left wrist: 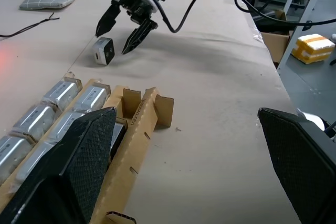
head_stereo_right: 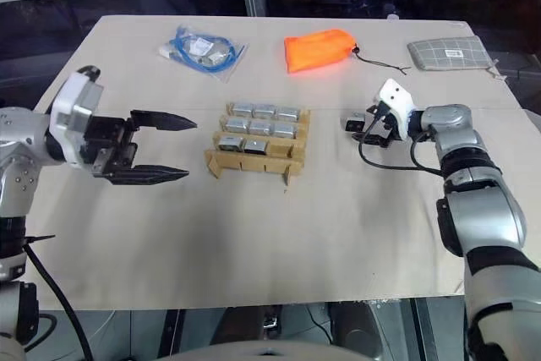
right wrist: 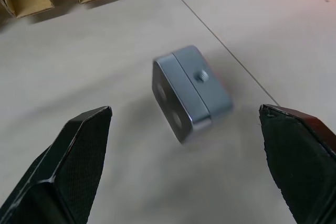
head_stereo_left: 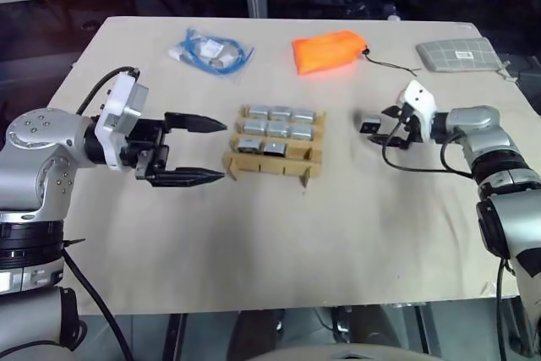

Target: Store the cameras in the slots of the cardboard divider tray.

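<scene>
The left gripper [head_stereo_left: 211, 150] is being held wide open and empty beside the tray [head_stereo_left: 272, 166]. Eight cameras are being counted in its slots; a ninth [right wrist: 190, 93] is lying loose on the surface, framed by the open, empty right gripper [head_stereo_left: 383, 127]. Rigid, smooth and probably light, it is best pinched across flat sides.

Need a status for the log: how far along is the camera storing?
Nearly done. The cardboard divider tray holds eight cameras: three in the far row, three in the middle, two in the near row. One near-row slot looks empty. In hand: the right gripper, fingers open, is poised around the last camera lying on the table, not yet gripping it. The left gripper is open beside the tray. Left: grasp that camera and slot it.
</scene>
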Tool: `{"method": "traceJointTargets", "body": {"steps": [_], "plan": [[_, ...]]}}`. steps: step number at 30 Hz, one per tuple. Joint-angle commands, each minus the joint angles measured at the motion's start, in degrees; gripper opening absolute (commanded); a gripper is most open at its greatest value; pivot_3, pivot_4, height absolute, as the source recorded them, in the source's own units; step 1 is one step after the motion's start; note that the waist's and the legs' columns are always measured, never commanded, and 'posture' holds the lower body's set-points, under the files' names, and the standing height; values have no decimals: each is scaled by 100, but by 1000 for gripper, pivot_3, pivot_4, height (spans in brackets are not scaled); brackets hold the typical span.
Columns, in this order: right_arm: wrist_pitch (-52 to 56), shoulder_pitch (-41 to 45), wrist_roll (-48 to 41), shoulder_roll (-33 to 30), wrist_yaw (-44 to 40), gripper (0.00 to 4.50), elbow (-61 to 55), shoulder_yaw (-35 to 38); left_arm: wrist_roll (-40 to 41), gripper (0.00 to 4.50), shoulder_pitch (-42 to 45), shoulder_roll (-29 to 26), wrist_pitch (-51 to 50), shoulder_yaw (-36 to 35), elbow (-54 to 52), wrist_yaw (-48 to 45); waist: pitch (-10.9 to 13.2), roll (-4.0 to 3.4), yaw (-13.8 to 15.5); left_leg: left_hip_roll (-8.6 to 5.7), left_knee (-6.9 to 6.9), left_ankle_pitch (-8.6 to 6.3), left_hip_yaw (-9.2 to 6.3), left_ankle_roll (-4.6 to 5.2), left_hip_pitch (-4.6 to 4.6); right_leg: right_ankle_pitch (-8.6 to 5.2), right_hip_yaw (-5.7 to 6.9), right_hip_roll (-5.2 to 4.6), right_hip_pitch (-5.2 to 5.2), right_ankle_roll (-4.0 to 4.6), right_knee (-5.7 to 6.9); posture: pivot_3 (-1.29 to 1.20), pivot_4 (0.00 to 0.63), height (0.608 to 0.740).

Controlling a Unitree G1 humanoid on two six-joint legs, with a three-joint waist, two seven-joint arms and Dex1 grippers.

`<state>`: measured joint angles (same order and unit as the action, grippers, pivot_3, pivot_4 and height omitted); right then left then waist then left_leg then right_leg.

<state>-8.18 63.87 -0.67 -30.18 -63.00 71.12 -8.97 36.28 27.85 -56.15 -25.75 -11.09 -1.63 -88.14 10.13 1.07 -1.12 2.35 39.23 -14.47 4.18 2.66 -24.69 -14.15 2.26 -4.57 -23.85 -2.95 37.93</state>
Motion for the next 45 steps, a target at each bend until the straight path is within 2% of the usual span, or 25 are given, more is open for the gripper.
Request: {"method": "traceJointTargets", "body": {"steps": [1, 4, 5, 8, 11, 13, 22, 26, 29, 32, 35, 38, 45], "plan": [[-195, 255, 127, 24, 207, 4500, 115, 175, 140, 4472, -30, -151, -21, -251, -197, 56, 0, -1, 8, 0, 0, 0, 0, 0, 0, 0, 0, 0, 0, 0, 0, 0, 150, 740], [-235, 300, 211, 55, 228, 4500, 180, 218, 149, 4472, -118, -199, -30, -305, -257, 80, 1, -1, 11, -1, 0, 0, 2, 0, 0, 0, 0, -1, 0, 0, -1, 0, 150, 740], [-250, 305, 236, 58, 219, 3973, 189, 234, 155, 4500, -144, -207, -30, -319, -274, 95, 1, -1, 12, -1, 0, 0, 2, 0, 0, 0, 0, -1, 0, 0, -1, 0, 150, 740], [-264, 308, 299, 54, 206, 2879, 202, 273, 155, 4500, -179, -196, -14, -358, -308, 180, 1, -2, 6, -1, 0, 0, 2, -1, 0, 0, 0, -1, 0, 0, 0, 0, 150, 740], [-275, 287, 356, 47, 187, 1408, 211, 268, 24, 4500, -82, -118, 120, -332, -222, 353, 1, -2, 4, -1, 0, 1, 1, -1, 1, 0, 0, -1, 0, 0, 0, 0, 150, 740], [-291, 282, 390, 52, 187, 639, 215, 286, -41, 4500, -32, -107, 196, -290, -148, 386, 1, -2, 4, -1, 0, 1, 2, -2, 2, 0, 0, 0, 1, 0, 1, 0, 150, 740], [-316, 317, 397, 33, 48, 615, 134, 415, -190, 4500, 74, -70, 373, -164, 31, 383, 1, -2, 5, -1, 0, 2, 9, -4, 2, 0, 0, 0, 1, 0, 2, 0, 150, 740], [-277, 380, 145, 89, -633, 615, -206, 562, -183, 4500, 81, -57, 386, -180, 54, 392, 1, -3, 4, -1, 0, 2, 9, -4, 2, 0, 0, 0, 1, 0, 2, 0, 150, 740], [120, 314, -398, 303, -1567, 615, -1258, 652, -195, 4500, 101, -70, 411, -184, 124, 367, 12, -20, -32, 0, 0, 2, 5, -4, 2, 0, -1, 0, 0, 0, 3, 0, 150, 740], [924, -146, -917, 546, -2027, 615, -3024, 497, -176, 4500, 108, -85, 373, -149, 137, 302, 13, -22, -57, 4, -1, 2, -1, -4, 1, 1, -1, 2, -3, 0, 7, 0, 150, 740], [1473, -676, -1057, 712, -2040, 615, -4437, 137, -206, 4500, 159, -60, 402, -103, 185, 280, 12, -21, -39, 5, -2, 2, -6, -4, -2, 1, 4, 2, -2, 0, 4, 0, 150, 740], [1805, -987, -1006, 866, -1820, 615, -5167, -170, -248, 4500, 234, -55, 461, -32, 275, 258, 12, -21, 15, 0, 1, 2, -3, -4, -2, 1, 5, -2, -1, 0, 5, 0, 150, 740], [1807, -1031, -531, 1080, -1096, 615, -5111, -559, -255, 4500, 230, -42, 503, -2, 273, 243, 12, -20, 39, -3, 7, 3, 2, -5, -2, 1, 7, -1, -1, 0, 11, 0, 150, 740]]}}
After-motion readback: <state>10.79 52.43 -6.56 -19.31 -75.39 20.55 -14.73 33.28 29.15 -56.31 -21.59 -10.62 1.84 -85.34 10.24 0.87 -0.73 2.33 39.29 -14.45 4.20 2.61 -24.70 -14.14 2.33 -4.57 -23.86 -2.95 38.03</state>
